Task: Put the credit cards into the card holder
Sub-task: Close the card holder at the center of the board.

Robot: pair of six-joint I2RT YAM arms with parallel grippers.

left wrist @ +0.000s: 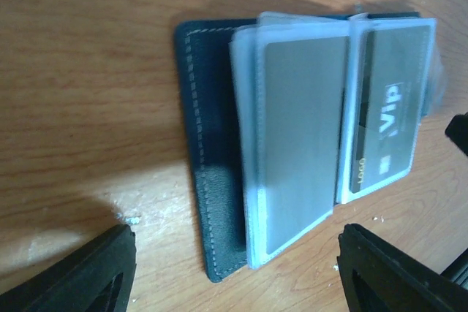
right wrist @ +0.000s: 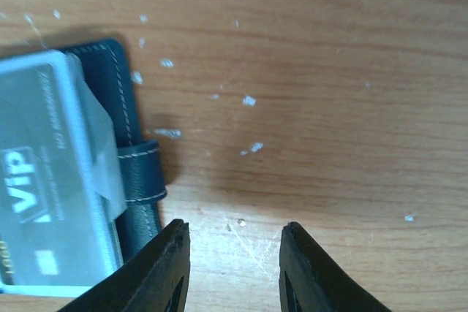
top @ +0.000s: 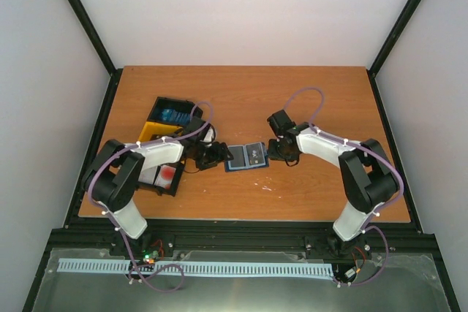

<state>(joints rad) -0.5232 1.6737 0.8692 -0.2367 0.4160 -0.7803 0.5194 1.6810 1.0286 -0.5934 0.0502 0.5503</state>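
wooden table (top: 292,100) | card holder (top: 246,156) lies open between left claw (top: 218,155) and right claw (top: 277,150) | both spread, empty

Left end effector (left wrist: 238,233) spread (wide), right (right wrist: 234,227) parted

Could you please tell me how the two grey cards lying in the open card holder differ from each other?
The plain card shows a blank grey face; the VIP card bears white VIP lettering. The plain card lies nearer the left gripper, the VIP card nearer the right gripper. Both are grey and sit in clear sleeves of the open card holder.
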